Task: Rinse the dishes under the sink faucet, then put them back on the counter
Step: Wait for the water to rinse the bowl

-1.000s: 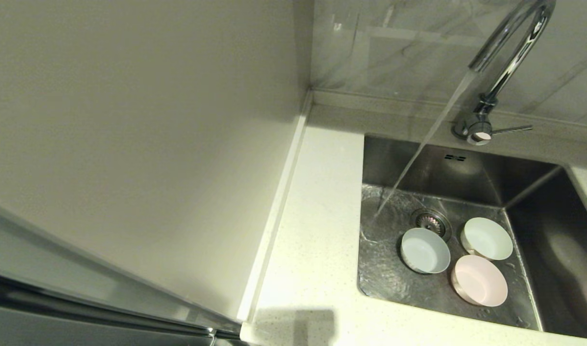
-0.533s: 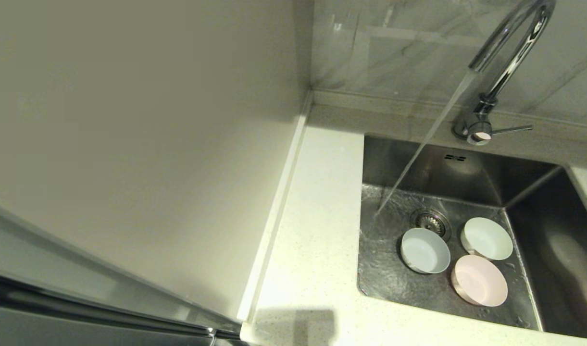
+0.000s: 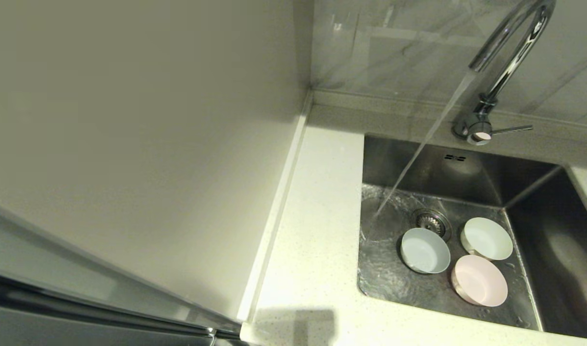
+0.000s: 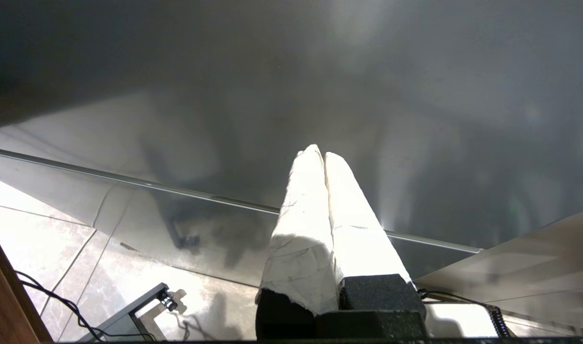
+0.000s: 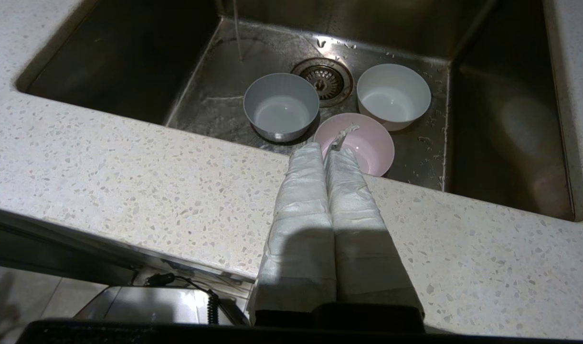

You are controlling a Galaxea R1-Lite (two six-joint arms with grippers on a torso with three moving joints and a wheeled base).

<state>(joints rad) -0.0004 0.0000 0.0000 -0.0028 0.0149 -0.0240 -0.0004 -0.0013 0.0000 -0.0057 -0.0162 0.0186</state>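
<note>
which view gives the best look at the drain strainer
The right wrist view: the drain strainer shows nearly whole and close, between the blue bowl and the whitish bowl. In the head view it is smaller and partly covered by the blue bowl's rim. The left wrist view does not show it.

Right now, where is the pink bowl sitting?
In the head view, the pink bowl sits on the sink floor at the near edge, below the whitish-green bowl and right of the blue bowl.
</note>
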